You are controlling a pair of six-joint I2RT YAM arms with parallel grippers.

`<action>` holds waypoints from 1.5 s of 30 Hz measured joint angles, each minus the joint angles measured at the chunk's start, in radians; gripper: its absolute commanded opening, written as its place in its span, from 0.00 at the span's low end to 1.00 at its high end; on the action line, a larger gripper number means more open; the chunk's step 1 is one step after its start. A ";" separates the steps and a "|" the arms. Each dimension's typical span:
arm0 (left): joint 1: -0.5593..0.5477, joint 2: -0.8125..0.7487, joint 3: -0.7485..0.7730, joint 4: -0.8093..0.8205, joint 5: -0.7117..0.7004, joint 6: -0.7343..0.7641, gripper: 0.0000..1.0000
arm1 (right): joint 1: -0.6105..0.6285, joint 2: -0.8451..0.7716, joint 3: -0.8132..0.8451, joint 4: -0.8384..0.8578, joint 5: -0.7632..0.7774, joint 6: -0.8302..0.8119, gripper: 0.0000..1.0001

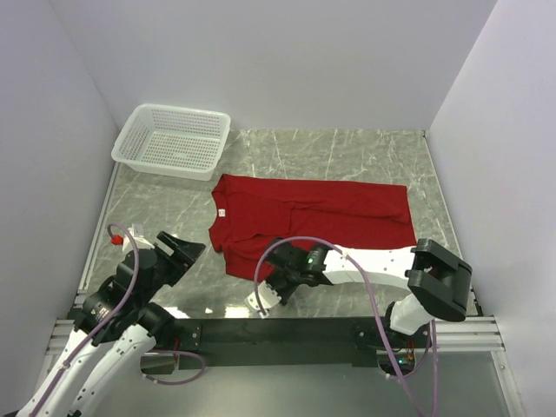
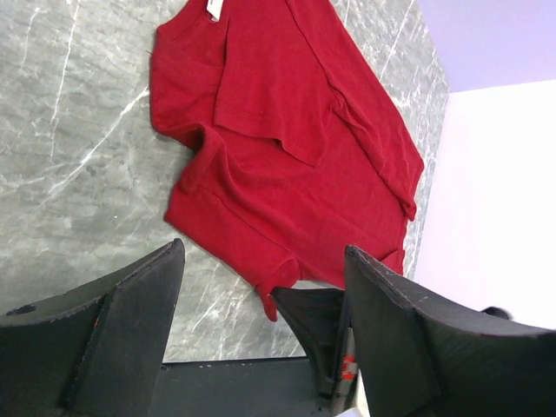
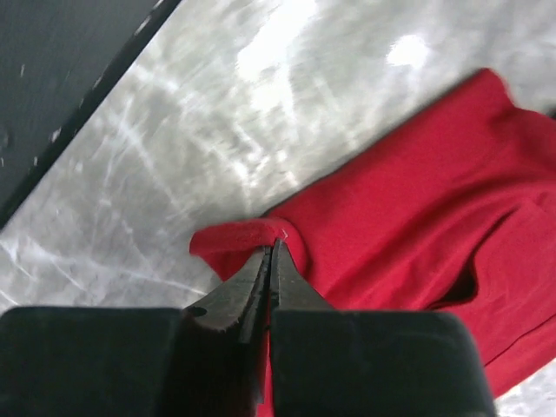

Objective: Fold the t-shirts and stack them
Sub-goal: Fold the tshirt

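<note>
A deep-red t-shirt (image 1: 313, 213) lies spread on the marble table, collar to the left and hem to the right, one flap folded over its body (image 2: 287, 130). Its white neck label (image 1: 222, 211) shows at the collar. My right gripper (image 1: 271, 276) is at the shirt's near-left corner, jaws shut on a curled edge of the red fabric (image 3: 271, 248). My left gripper (image 1: 182, 252) hangs open over bare table left of the shirt, nothing between its fingers (image 2: 265, 252).
A white mesh basket (image 1: 187, 109) stands at the back left, apart from the shirt. White walls close in the table on the left, back and right. The black base rail (image 1: 287, 330) runs along the near edge.
</note>
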 measured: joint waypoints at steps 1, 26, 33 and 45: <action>0.000 0.002 -0.001 0.001 0.001 0.000 0.79 | -0.006 -0.002 0.011 -0.002 -0.010 0.030 0.00; -0.005 0.523 -0.094 0.468 0.310 0.299 0.68 | -0.688 0.098 0.027 0.152 -0.159 1.256 0.01; -0.027 0.747 -0.095 0.610 0.343 0.334 0.65 | -0.743 0.133 0.126 0.130 -0.217 1.309 0.12; -0.054 1.092 -0.052 0.833 0.352 0.273 0.53 | -0.747 0.133 0.134 0.093 -0.289 1.300 0.20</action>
